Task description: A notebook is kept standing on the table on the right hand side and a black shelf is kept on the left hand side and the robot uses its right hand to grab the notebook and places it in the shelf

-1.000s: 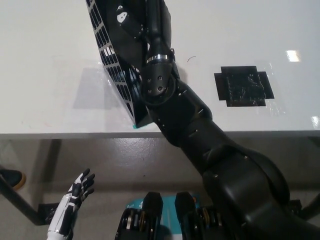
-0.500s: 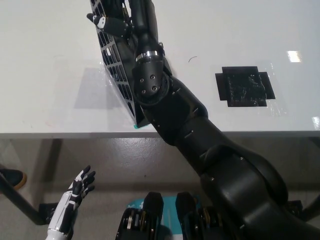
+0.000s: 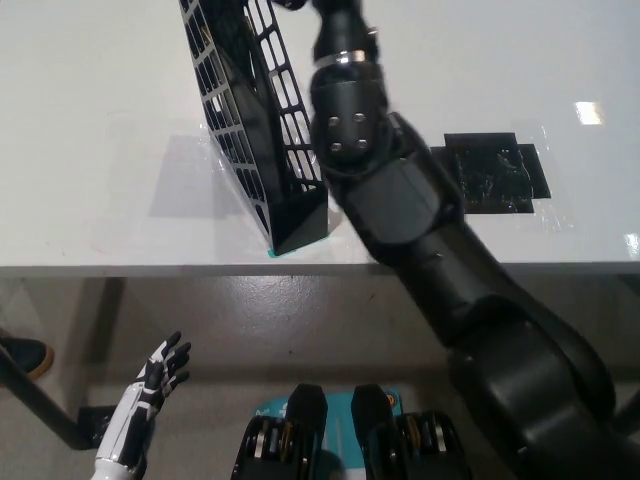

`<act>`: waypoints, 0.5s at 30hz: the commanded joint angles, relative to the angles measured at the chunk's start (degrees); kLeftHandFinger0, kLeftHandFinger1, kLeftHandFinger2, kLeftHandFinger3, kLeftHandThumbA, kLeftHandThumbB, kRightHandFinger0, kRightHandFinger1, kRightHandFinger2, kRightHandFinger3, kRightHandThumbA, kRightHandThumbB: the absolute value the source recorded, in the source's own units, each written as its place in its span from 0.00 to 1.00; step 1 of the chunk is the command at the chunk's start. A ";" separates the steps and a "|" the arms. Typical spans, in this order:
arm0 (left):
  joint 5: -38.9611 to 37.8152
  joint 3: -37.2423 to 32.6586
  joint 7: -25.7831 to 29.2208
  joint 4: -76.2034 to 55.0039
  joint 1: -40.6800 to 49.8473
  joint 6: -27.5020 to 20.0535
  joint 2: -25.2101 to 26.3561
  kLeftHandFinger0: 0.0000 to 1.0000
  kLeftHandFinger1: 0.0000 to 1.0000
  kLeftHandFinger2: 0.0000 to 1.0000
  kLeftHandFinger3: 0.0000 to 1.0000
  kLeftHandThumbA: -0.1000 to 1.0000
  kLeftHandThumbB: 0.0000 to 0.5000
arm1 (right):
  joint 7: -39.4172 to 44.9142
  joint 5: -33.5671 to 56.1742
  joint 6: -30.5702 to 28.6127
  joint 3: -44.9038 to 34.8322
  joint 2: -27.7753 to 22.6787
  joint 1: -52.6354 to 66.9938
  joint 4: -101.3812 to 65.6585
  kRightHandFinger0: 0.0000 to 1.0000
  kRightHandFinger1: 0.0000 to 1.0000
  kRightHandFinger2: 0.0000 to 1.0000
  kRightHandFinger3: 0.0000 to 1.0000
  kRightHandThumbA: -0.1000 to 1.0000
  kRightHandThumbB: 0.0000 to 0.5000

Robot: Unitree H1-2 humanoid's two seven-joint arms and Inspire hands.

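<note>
Black mesh shelf [image 3: 250,120] upright on the white counter [image 3: 90,90], left of the middle. Long axis running from the near corner, just at the counter's front edge, up and slightly leftward to the top border, where cut off. Narrow end toward the robot. Two grid walls leaning a little to the left, the opening between them facing up. Grey shadow [image 3: 180,185] cast on the counter to the left of it. Small teal mark [image 3: 272,254] at the foot of the near corner, on the counter's edge.

Notebook not to be made out: only dark between the mesh walls, so cannot tell whether inside the shelf or elsewhere.

Black right arm [image 3: 400,200] reaching in from the bottom right, crossing the counter's front edge and stretching up along the right wall of the shelf, just beside it, possibly touching. Wrist close under the top border. Right robot hand beyond that border, out of sight; grasping, clenched or released cannot be told.

Patch of black tape [image 3: 500,170] flat on the counter to the right of the arm, partly covered by it at its left end.

Left robot hand [image 3: 152,392] at the lower left, below the counter's edge and above the floor, released, fingers spread, holding nothing, well apart from the shelf.
</note>
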 commanded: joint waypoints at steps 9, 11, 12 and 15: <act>-0.52 0.63 -0.22 -1.37 -1.35 0.25 1.08 1.00 1.00 1.00 1.00 1.00 0.37 | 20.43 2.99 17.95 -2.23 -17.11 19.10 -71.52 1.00 1.00 1.00 1.00 1.00 0.92; -0.64 0.64 -0.32 -1.26 -1.40 0.25 1.14 1.00 1.00 1.00 1.00 1.00 0.40 | 20.66 2.46 18.55 -2.06 -17.53 24.84 -77.47 1.00 1.00 1.00 1.00 1.00 0.96; -0.69 0.64 -0.28 -0.79 -1.72 0.07 1.02 1.00 1.00 1.00 1.00 1.00 0.41 | 20.90 2.55 18.58 -1.91 -17.98 26.50 -79.05 1.00 1.00 1.00 1.00 1.00 0.96; -0.21 0.43 -0.36 -0.97 -1.42 -0.14 1.21 1.00 1.00 1.00 1.00 1.00 0.40 | 20.97 2.63 15.84 -0.23 -18.89 36.91 -85.79 1.00 1.00 1.00 1.00 1.00 0.87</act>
